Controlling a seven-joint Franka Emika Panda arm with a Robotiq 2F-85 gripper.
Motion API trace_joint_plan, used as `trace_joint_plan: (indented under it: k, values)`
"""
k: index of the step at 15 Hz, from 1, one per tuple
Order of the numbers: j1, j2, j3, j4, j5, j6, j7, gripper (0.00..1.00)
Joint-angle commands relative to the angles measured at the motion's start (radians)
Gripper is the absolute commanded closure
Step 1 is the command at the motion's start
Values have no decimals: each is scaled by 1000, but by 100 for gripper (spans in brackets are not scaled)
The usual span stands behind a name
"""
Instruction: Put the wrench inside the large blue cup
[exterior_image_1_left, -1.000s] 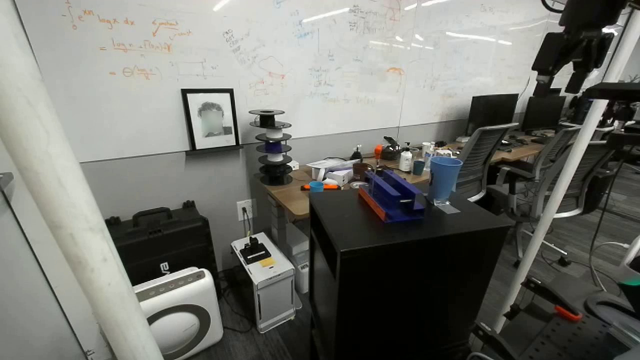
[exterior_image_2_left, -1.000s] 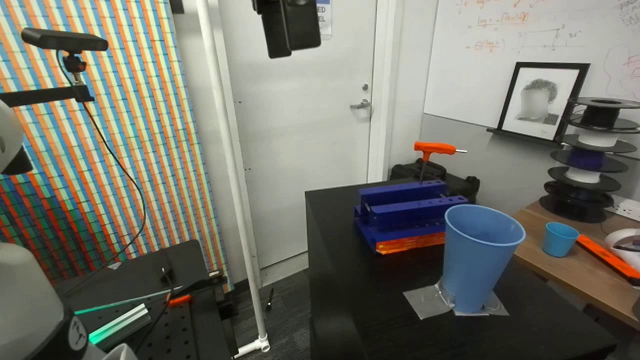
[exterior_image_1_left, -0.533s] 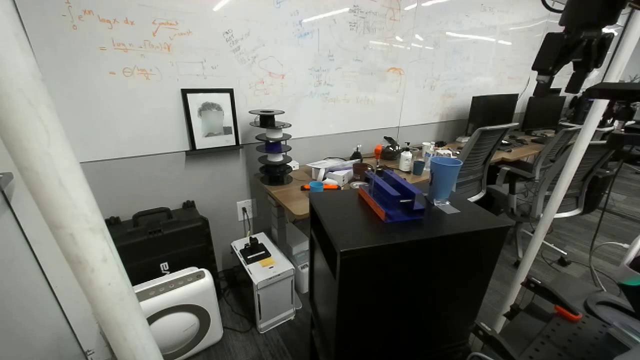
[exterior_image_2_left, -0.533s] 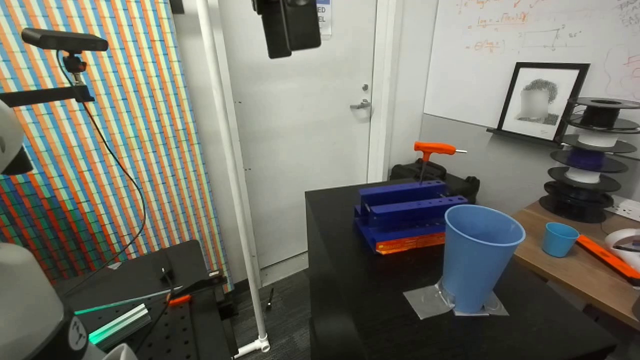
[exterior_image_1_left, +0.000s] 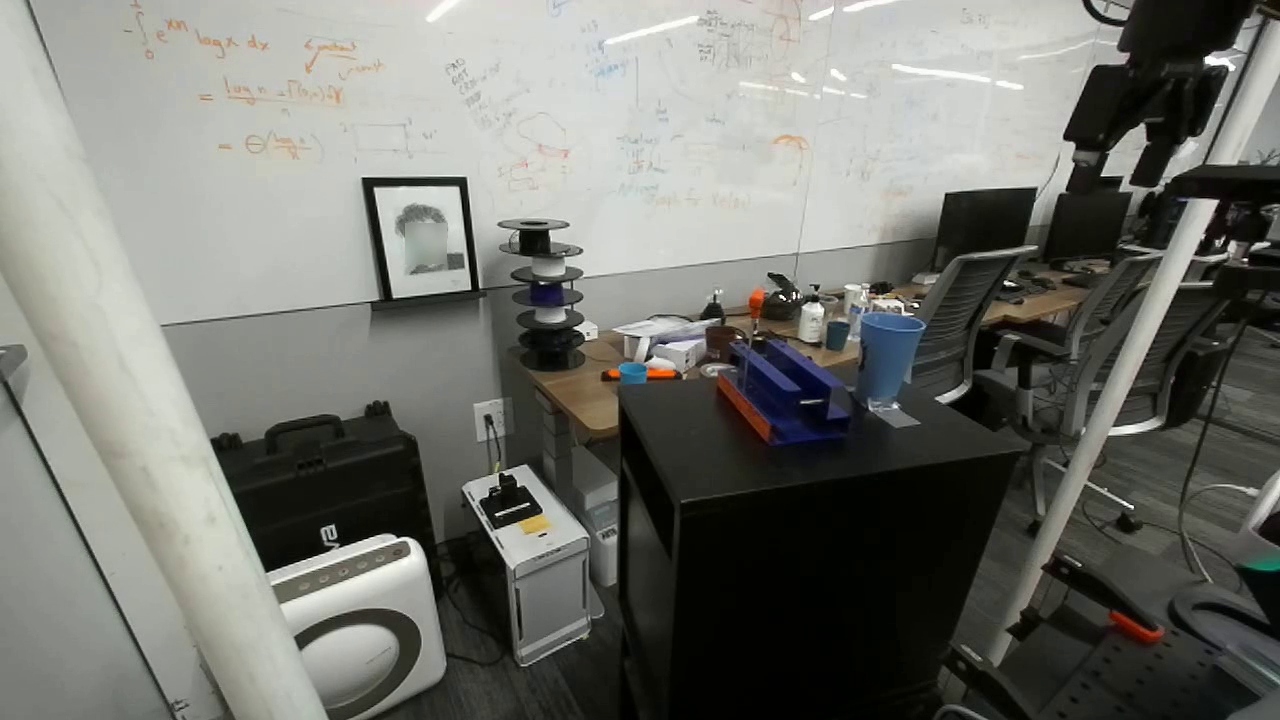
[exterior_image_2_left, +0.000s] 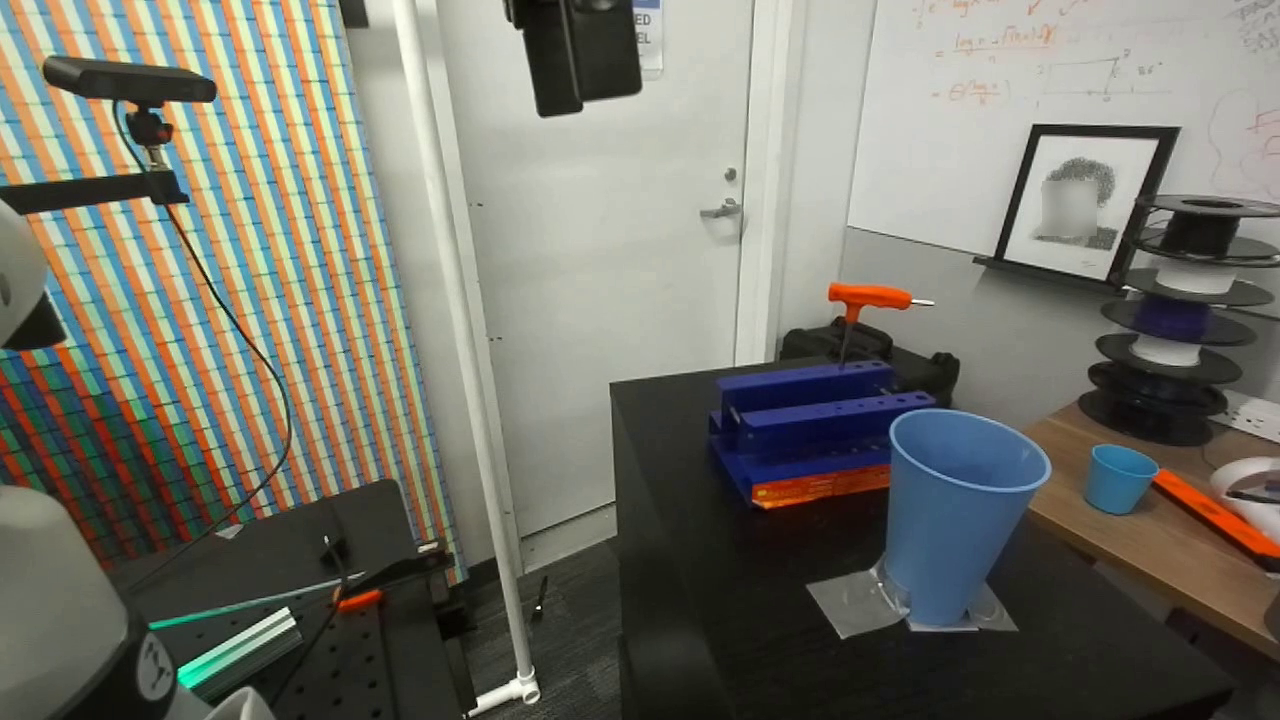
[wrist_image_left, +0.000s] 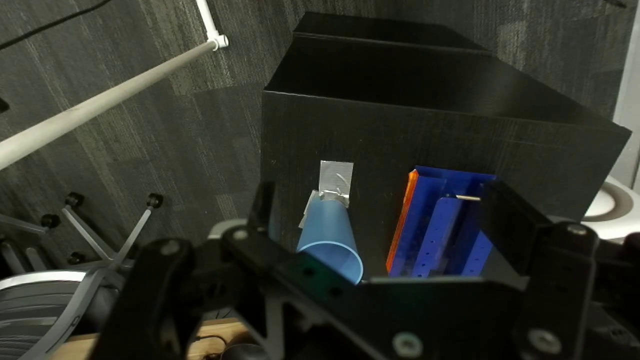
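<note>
The wrench, with an orange T-handle (exterior_image_2_left: 870, 296), stands upright in the far end of a dark-blue rack (exterior_image_2_left: 830, 428); its handle also shows in an exterior view (exterior_image_1_left: 756, 304). It is hidden in the wrist view. The large blue cup (exterior_image_2_left: 950, 540) stands upright on the black cabinet, its base held by grey tape. It also shows in an exterior view (exterior_image_1_left: 886, 358) and in the wrist view (wrist_image_left: 327, 220). My gripper (exterior_image_1_left: 1117, 180) is open and empty, high above the cabinet and apart from cup and rack. In the wrist view its fingers (wrist_image_left: 382, 212) stand wide apart.
The black cabinet (exterior_image_2_left: 720, 590) carries the rack and cup close together. A wooden desk (exterior_image_2_left: 1070, 490) with a small blue cup (exterior_image_2_left: 1119, 480) and clutter stands beside it. White poles (exterior_image_1_left: 1110, 400) and a mounted camera (exterior_image_2_left: 130, 80) stand around the workspace.
</note>
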Motion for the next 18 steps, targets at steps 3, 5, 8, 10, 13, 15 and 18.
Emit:
trace_joint_plan:
  k: [3, 5, 8, 10, 13, 15, 18]
  values:
    - [-11, 12, 34, -14, -14, 110, 93, 0]
    - [-11, 40, 65, -12, 10, 240, 187, 0]
    - [-32, 142, 128, 19, 11, 444, 339, 0]
    - [-54, 231, 168, 45, 14, 581, 454, 0]
    - [-104, 323, 229, 52, 3, 776, 616, 0]
    - [-141, 402, 264, 68, -6, 895, 723, 0]
    - [-148, 535, 283, 128, -2, 953, 805, 0]
